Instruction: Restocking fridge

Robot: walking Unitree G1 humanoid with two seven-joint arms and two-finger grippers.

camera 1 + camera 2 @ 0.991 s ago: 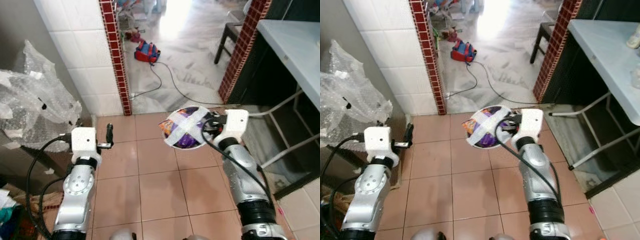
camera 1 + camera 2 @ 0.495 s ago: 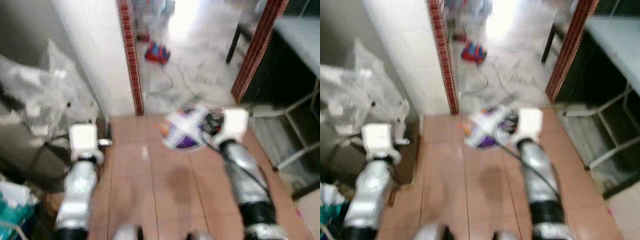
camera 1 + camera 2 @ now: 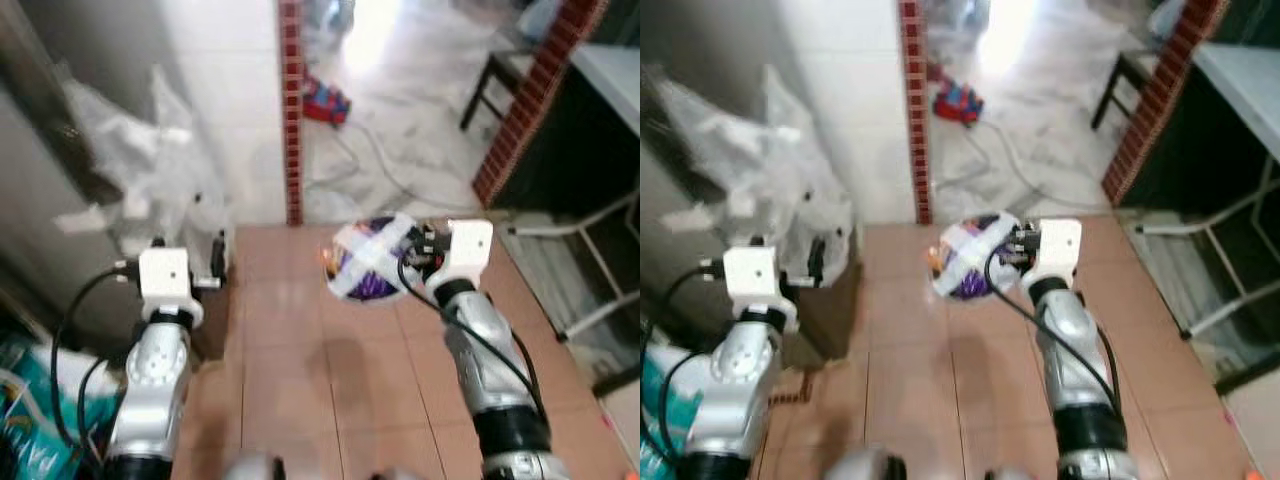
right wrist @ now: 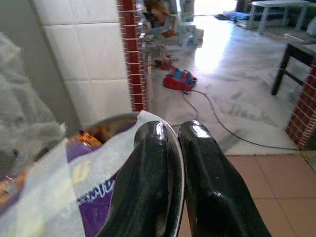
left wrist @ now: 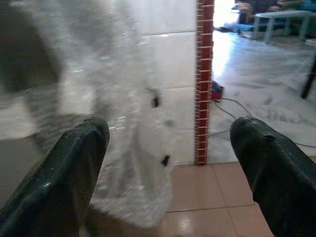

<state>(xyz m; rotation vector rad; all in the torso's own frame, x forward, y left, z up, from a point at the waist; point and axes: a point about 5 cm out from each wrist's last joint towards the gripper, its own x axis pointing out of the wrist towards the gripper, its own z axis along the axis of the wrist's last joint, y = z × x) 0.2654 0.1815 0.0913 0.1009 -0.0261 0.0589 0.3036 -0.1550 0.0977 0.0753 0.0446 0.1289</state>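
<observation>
My right gripper (image 3: 422, 256) is shut on the rim of a round bowl (image 3: 368, 262) held above the tiled floor in front of me. The bowl is strapped with a cross of white tape and holds purple and orange packets. In the right wrist view the two black fingers (image 4: 148, 168) pinch the bowl's rim (image 4: 174, 148) between them. My left gripper (image 3: 218, 262) is raised at the left, open and holding nothing, its fingers (image 5: 64, 168) spread wide and facing a heap of bubble wrap (image 5: 123, 123).
Bubble wrap (image 3: 150, 150) lies against a grey surface (image 3: 40, 180) at the left. A red brick pillar (image 3: 291, 110) edges a white tiled wall; a second pillar (image 3: 530, 100) and a table (image 3: 610, 70) stand right. A red-blue object (image 3: 327, 102) and a cable (image 3: 400, 180) lie beyond.
The whole view has swung left, bringing more of the grey surface and bubble wrap into sight. Both arms keep their pose and the bowl stays in the right gripper.
</observation>
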